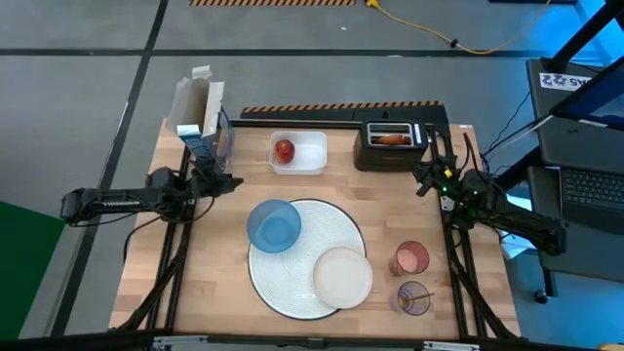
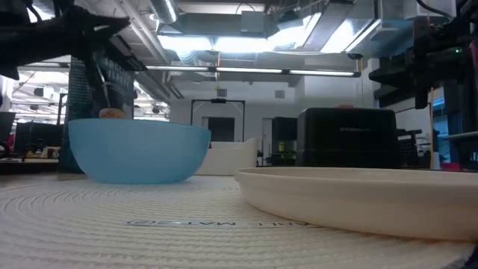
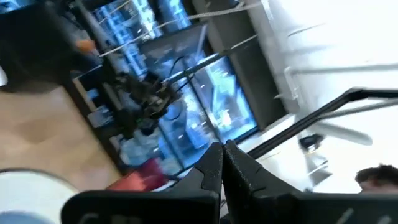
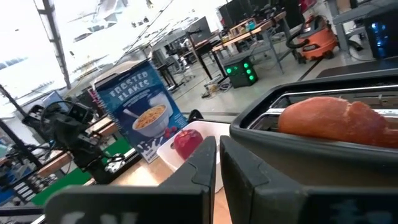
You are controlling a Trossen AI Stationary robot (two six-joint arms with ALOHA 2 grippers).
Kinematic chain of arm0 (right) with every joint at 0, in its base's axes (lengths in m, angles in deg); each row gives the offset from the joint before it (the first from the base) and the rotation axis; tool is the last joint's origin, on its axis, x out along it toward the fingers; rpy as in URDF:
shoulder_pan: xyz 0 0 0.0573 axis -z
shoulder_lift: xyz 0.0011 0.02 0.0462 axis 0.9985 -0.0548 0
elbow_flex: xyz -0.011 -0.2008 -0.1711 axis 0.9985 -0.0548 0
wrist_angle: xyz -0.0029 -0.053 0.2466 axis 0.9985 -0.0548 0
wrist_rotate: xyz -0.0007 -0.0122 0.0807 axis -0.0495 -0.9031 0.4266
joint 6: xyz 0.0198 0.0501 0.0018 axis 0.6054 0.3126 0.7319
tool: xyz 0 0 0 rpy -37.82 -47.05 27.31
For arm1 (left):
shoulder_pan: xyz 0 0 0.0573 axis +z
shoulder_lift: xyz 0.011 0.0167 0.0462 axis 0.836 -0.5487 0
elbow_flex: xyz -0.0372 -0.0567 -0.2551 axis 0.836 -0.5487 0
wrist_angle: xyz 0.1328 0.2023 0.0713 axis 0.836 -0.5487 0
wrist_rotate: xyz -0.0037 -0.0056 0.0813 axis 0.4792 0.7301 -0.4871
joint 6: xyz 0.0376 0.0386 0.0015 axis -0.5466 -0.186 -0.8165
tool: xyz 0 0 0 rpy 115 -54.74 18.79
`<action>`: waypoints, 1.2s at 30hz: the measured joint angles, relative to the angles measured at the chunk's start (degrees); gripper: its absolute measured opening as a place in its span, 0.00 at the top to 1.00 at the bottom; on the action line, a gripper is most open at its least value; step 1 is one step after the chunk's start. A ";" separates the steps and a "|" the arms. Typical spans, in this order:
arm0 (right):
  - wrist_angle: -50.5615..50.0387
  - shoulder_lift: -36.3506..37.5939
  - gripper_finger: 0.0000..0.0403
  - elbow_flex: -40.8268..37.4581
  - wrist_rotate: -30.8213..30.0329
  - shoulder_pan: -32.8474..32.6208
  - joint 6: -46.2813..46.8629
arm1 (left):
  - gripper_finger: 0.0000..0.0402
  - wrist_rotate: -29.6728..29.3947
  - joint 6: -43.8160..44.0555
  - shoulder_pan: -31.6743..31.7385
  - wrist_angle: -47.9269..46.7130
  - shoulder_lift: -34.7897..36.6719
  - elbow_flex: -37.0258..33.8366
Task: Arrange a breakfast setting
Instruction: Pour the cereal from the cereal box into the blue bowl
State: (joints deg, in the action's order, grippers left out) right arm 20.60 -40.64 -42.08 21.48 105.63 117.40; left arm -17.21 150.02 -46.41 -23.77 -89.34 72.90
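From my seat I see the blue bowl (image 1: 274, 224) on the left part of the large round white mat (image 1: 292, 288), which lies at the middle of the table (image 1: 224, 292) toward its near edge. The bowl looks bare from above, though in the low view something tan just peeks over its rim (I cannot tell what). The small cream plate (image 1: 342, 277) sits bare on the mat's right near side. By the table's right near corner stands the pink tumbler (image 1: 409, 258), with the purple tumbler (image 1: 414, 298) just nearer the edge and a thin spoon (image 1: 421, 294) standing in it.

Along the far edge, the white square tub (image 1: 298, 153) holds the red apple (image 1: 284, 149). To its right the black toaster (image 1: 390, 144) has the bread roll sitting in its slot. At the far left corner the cereal box (image 1: 200, 119) stands with its top flaps open; the right wrist view reads "FROSTED FLAKES" on its blue front (image 4: 144, 109). Faint mirrored lettering shows on the mat in the low view, but I cannot read it.

The left gripper (image 1: 226, 181) hangs near the cereal box, fingers (image 3: 214, 165) clenched together on nothing. The right gripper (image 1: 425, 175) hovers beside the toaster's right end, fingers (image 4: 202, 158) nearly together with only a thin slit, grasping nothing.
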 joint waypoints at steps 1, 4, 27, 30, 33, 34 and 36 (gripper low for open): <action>0.00 -0.01 0.94 0.00 -0.27 0.00 0.00 | 1.00 -0.89 0.10 -0.01 1.66 0.00 0.00; 0.00 0.01 0.94 0.00 -0.97 0.01 -0.05 | 1.00 -8.17 -0.12 -0.02 7.53 0.02 0.02; 12.10 -0.01 0.94 0.07 -8.14 0.00 1.40 | 1.00 -4.44 -10.14 -7.71 20.02 -8.73 13.41; 13.56 -0.01 0.94 0.07 -9.21 -0.01 1.37 | 1.00 -0.17 -5.52 -9.70 19.67 -11.43 13.66; 13.88 -0.01 0.94 0.07 -9.98 0.01 1.39 | 1.00 4.89 -4.58 -12.14 18.25 -13.91 13.74; 13.91 -0.01 0.94 0.07 -9.98 0.00 1.39 | 1.00 5.86 -4.34 -12.95 17.86 -14.63 13.73; 14.03 -0.01 0.94 0.07 -9.98 0.00 1.39 | 1.00 7.09 -2.18 -14.56 15.37 -15.54 13.73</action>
State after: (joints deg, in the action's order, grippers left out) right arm 34.62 -40.65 -42.02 11.50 105.64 118.79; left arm -10.12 147.84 -60.97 -8.40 -104.88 86.63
